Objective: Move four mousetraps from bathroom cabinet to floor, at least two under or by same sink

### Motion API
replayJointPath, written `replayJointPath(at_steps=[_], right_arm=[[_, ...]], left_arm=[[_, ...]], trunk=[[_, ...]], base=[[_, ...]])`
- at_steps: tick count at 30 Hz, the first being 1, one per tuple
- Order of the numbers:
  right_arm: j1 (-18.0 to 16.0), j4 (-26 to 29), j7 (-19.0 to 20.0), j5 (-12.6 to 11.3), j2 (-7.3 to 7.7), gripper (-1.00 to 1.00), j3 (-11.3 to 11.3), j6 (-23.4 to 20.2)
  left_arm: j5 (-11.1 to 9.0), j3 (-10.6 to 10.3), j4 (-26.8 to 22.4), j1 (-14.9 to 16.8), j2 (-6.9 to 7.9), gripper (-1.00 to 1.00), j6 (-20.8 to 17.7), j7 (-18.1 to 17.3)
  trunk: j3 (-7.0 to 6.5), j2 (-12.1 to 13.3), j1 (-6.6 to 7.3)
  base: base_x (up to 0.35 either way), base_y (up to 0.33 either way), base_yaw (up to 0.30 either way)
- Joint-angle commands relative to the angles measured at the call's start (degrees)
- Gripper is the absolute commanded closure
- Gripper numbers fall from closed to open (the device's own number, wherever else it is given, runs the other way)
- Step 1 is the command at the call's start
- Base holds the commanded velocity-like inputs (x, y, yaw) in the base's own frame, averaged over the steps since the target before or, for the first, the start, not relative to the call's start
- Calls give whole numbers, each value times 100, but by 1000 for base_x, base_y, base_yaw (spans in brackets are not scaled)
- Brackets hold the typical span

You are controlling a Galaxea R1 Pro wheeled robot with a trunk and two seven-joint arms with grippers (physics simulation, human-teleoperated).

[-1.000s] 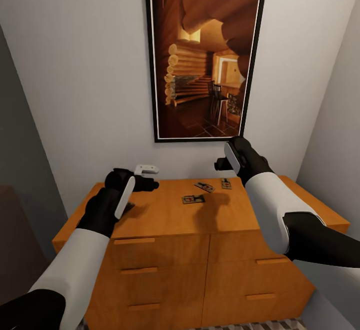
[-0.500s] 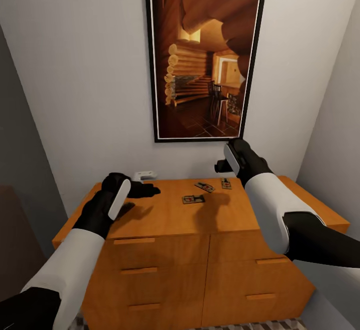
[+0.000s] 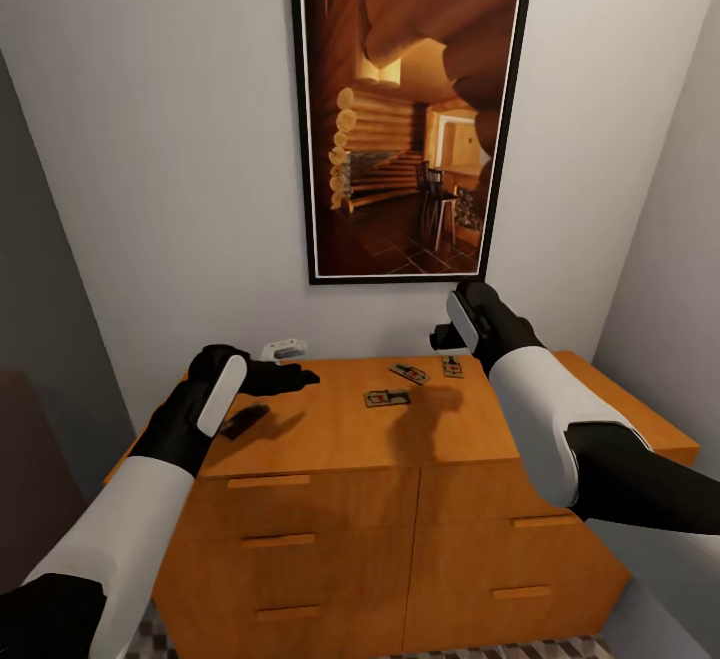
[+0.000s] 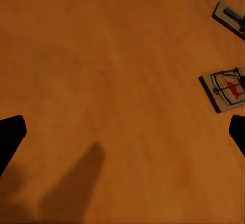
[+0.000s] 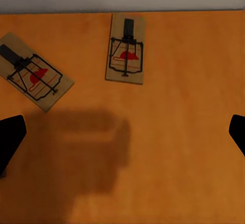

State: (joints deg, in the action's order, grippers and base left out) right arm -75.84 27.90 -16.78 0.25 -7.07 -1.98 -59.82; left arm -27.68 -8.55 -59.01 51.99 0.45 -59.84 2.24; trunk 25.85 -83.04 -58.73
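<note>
The left end effector (image 3: 285, 376) hangs just above the left part of the orange-brown cabinet (image 3: 330, 499), over its top. In the left wrist view its two dark fingertips (image 4: 10, 138) stand wide apart at opposite edges of the picture, with bare wood between them — nothing is gripped. Close beside the left forearm, on the cabinet top, lies a small dark flat piece (image 3: 243, 421); it is too dim to tell whether it is a mousetrap. The small white piece seen against the wall is part of the left end effector.

Well to the right of the left end effector lies one mousetrap (image 3: 386, 398), flat on the wood near the middle of the top; the left wrist view shows its wire and red mark (image 4: 224, 88). Farther back, near the wall, lie two more: an angled mousetrap (image 3: 409, 373) and, just beside it, a rear mousetrap (image 3: 452, 367). Both rest below the right end effector (image 3: 440, 335), which hovers above the back of the cabinet top. In the right wrist view its fingertips (image 5: 11, 136) are also spread wide, apart from everything — the angled one (image 5: 33, 78) and the rear one (image 5: 126, 55) lie beyond the gap, close to the wall, untouched. A large framed picture (image 3: 410, 109) hangs on the wall above.
</note>
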Motion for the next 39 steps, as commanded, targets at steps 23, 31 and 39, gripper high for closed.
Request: replayJointPath(at_steps=[23,31,39], right_arm=[[-6,-4,-29,1,3,-100,-22,-18],[-7,-4,-28,1,4,-100,-22,-18],[-3,-4,-27,1,4,-100,-22,-18]], left_arm=[[-83,-27,-612,4,22,-100,-16,22],[-86,-24,-705,4,26,-100,-16,22],[-92,-28,-723,4,33,-100,-16,22]], trunk=[[7,-4,0],[7,-4,0],[7,-4,0]], base=[[17,0,0],[250,0,0],[136,0,0]])
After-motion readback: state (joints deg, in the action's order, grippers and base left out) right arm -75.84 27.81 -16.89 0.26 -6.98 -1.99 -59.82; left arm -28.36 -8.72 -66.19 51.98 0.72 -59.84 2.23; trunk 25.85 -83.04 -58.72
